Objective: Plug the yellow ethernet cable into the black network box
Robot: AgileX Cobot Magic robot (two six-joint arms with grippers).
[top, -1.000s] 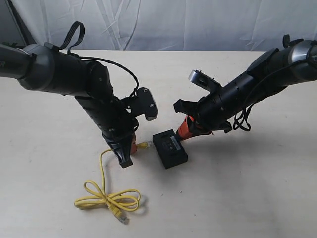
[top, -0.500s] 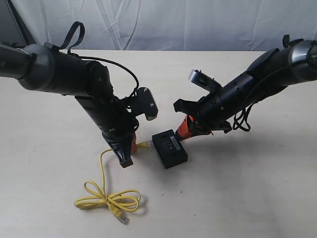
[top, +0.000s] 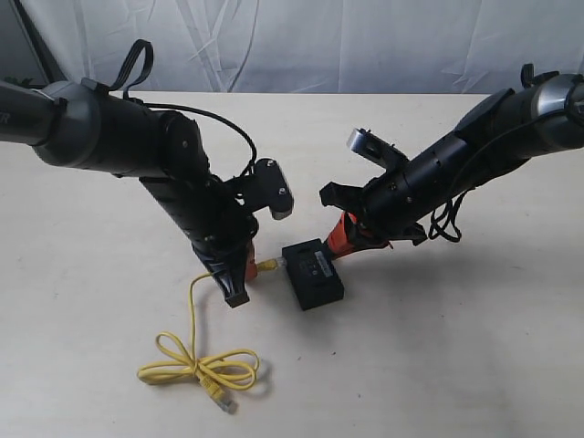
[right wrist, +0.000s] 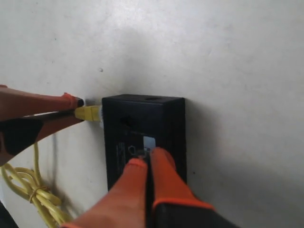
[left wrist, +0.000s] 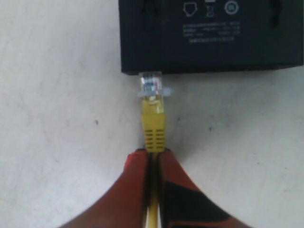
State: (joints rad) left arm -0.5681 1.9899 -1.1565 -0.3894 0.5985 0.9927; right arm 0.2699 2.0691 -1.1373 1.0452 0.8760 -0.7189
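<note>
Cable (left wrist: 153,118) plug touches box (left wrist: 213,47); right pincer (right wrist: 145,161) atop.

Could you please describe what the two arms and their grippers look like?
The left arm and right arm are thick dark grey and black tubes, with loose black cables looping alongside. The left gripper and right gripper have tapered orange-red jaws with black patches.
</note>
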